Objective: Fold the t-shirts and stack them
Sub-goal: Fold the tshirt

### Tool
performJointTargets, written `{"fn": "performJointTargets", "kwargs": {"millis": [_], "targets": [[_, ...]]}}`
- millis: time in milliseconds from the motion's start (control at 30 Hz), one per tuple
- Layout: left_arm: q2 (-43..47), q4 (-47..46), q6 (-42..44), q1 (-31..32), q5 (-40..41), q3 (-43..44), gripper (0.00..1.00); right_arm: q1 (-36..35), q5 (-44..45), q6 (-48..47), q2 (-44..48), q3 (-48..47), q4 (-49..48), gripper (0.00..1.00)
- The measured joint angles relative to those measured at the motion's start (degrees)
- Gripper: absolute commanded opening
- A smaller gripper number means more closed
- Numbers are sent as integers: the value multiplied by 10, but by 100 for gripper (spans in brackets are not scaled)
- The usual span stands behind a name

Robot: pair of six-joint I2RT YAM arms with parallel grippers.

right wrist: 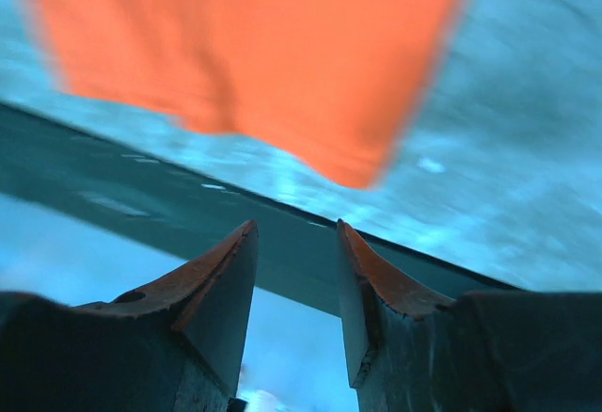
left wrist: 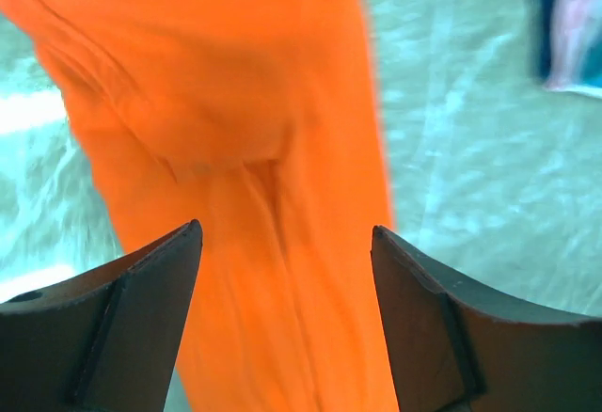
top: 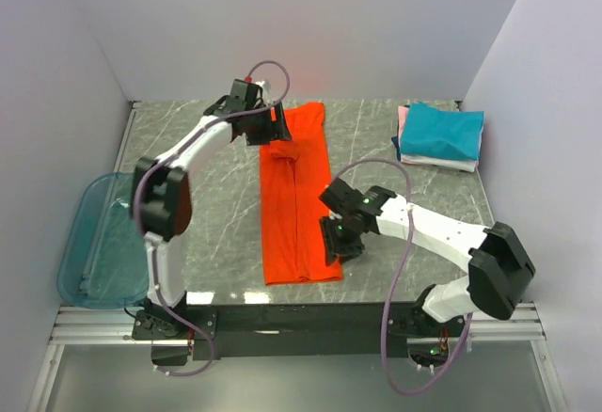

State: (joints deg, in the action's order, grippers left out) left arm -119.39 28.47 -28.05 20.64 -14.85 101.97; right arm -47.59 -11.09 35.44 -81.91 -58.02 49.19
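Orange-red cloth, the t-shirt [top: 299, 196] lies folded into a long narrow strip down the middle of the marble surface [top: 216, 214]. The left fingers [left wrist: 174, 261] hang spread wide over its far end, gripping nothing. The right fingers [right wrist: 230, 271] stand slightly parted and empty just beside its near right corner. Teal, white and pink folded shirts [top: 440, 136] sit stacked at the far right.

Premises present as a robotics laboratory test cell: a grey marble-patterned table [top: 226, 214] enclosed by plain white panels [top: 310, 26], with left arm [top: 188, 153] and right arm [top: 442, 231] mounted at an aluminium frame rail [top: 85, 323].
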Motion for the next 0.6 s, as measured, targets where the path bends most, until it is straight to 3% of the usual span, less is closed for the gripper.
{"fn": "performJointTargets", "kwargs": {"millis": [133, 300, 467, 600], "targets": [[155, -10, -12, 21, 28, -111, 77, 25, 14, -16, 20, 60, 12, 49], [330, -33, -45, 63, 53, -310, 76, 56, 7, -37, 20, 90, 6, 49], [380, -27, -94, 110, 72, -481, 75, 75, -10, -59, 21, 92, -8, 49], [404, -7, -131, 135, 79, -561, 75, 79, -25, -71, 20, 92, -22, 49]]}}
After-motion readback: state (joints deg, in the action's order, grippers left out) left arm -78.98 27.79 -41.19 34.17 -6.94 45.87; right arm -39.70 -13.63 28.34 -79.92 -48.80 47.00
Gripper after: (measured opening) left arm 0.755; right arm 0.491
